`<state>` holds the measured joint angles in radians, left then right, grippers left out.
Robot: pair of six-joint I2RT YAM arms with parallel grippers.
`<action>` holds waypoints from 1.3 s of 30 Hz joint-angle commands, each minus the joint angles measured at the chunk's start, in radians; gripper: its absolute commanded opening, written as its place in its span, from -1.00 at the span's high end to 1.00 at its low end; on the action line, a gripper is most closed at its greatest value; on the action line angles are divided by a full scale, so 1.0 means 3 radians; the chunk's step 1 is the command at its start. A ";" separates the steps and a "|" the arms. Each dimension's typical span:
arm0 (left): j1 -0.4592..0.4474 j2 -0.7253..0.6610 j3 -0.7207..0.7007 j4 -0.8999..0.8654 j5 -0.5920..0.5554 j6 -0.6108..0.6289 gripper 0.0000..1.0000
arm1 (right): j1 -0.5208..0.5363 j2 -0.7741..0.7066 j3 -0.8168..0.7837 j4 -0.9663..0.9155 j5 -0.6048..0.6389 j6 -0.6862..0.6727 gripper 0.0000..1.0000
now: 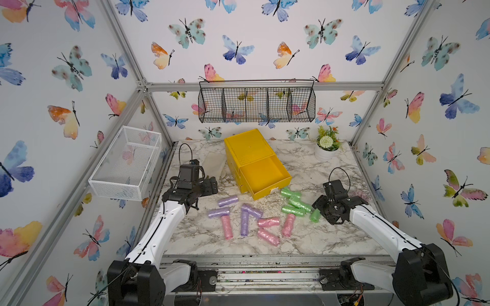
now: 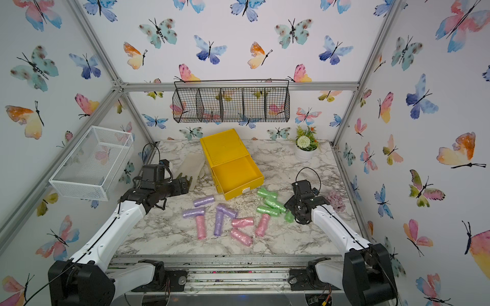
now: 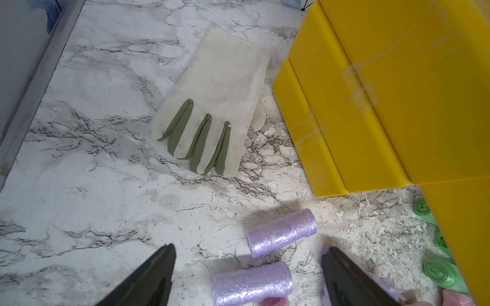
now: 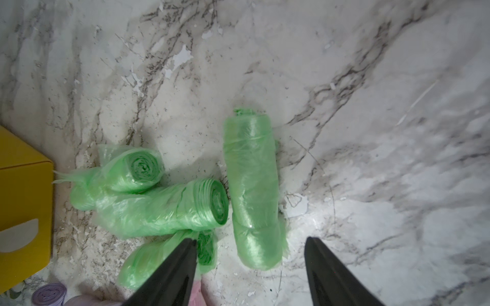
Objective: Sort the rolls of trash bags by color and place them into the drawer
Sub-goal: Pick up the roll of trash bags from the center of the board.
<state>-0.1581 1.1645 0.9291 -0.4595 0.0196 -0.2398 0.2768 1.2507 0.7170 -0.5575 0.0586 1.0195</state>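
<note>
Pastel rolls lie scattered before the open yellow drawer.

Glove largely hidden behind left arm; lilac roll cut by frame edge.

Butterfly wallpaper (watercolour pastels) surrounds a marble-look tabletop

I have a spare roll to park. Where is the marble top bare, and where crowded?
Bare: the strip between the pink rolls and the near edge of the table, and between the yellow drawer and the potted plant. Crowded: before the drawer, with green rolls and purple rolls.
</note>
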 commanded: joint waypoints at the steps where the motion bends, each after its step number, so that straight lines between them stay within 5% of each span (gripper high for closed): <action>1: 0.0019 -0.0071 -0.0013 0.0064 0.0026 0.0032 -0.79 | -0.0047 0.0113 -0.0009 0.0180 -0.0133 -0.0120 -0.39; 14: 0.0021 -0.0057 -0.0016 0.0070 0.0116 0.0032 -0.78 | -0.0166 0.0410 -0.0124 0.0486 -0.0123 -0.0151 -0.34; 25: 0.0020 -0.0046 -0.0013 0.0074 0.0144 0.0037 -0.77 | -0.0212 0.0421 -0.0145 0.0534 -0.0093 -0.0233 -0.01; 39: 0.0021 -0.0057 -0.0019 0.0074 0.0159 0.0037 -0.77 | -0.0252 0.0567 -0.0151 0.0612 -0.0166 -0.0303 0.15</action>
<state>-0.1581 1.1625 0.9257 -0.4458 0.0505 -0.2390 0.2085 1.4097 0.6804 -0.3714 0.0120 0.9440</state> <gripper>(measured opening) 0.886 0.435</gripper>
